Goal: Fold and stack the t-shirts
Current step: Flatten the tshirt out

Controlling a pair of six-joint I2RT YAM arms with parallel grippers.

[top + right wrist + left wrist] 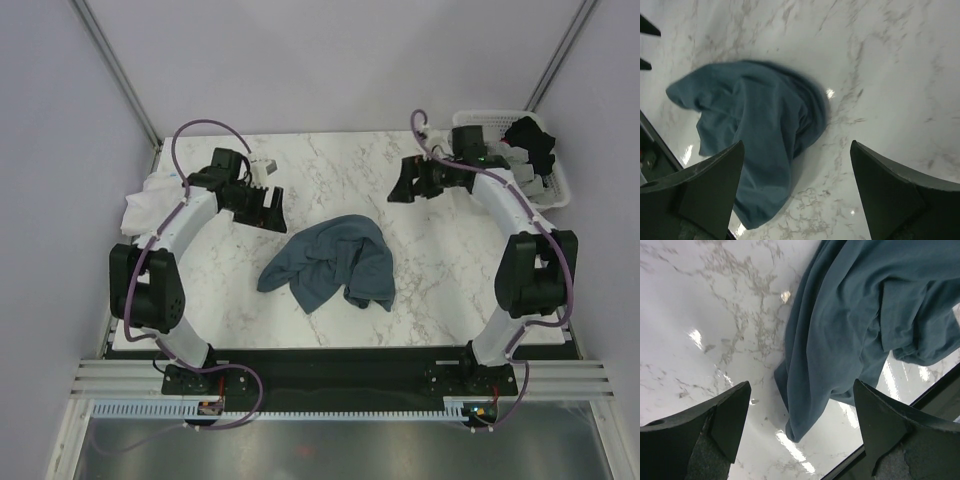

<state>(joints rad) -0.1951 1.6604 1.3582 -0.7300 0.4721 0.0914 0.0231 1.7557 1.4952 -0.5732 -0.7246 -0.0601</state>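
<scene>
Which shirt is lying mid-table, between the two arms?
The slate-blue t-shirt, crumpled. The white one sits at the left edge; the black one is in the basket.

top: high, looking down | wrists: close, downward | shared: slate-blue t-shirt (335, 262)

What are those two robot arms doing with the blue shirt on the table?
They are meant to fold and stack t-shirts, but no folding shows yet. The slate-blue t-shirt lies crumpled in the middle of the table. The left arm's fingers and the right arm's fingers hover on either side of it, both open and holding nothing. A white cloth sits bunched at the table's left edge, and a white basket at the far right corner holds dark clothes.
</scene>
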